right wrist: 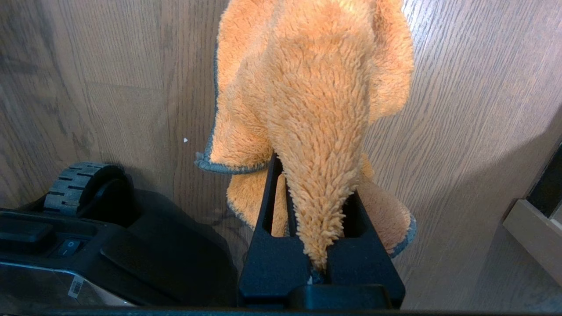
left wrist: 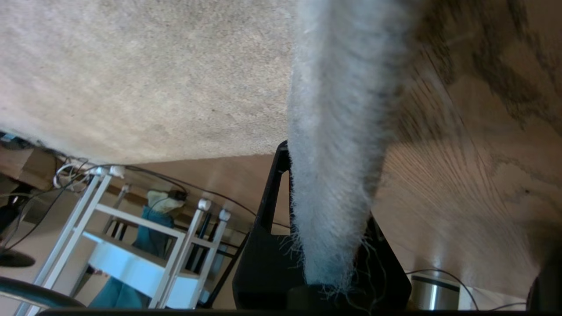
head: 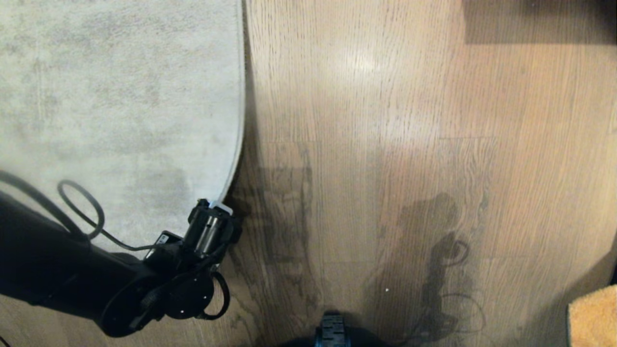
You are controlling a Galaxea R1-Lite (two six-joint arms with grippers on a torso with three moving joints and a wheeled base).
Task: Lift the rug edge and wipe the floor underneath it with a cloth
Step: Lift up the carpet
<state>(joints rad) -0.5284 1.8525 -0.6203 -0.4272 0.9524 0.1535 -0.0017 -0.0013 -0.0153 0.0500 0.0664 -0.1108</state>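
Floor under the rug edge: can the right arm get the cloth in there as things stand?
Probably not yet. The left end effector pinches the rug edge, barely raised; the cloth hangs in the right end effector, well off to the side.

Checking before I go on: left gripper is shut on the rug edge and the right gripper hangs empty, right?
Not quite. The right gripper is not empty: the right wrist view shows it shut on the cloth. The left gripper is indeed shut on the rug edge.

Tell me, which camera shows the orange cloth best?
The right wrist view: the cloth fills it, pinched in the right gripper. The head view catches only a corner at its edge; the left wrist view shows none.
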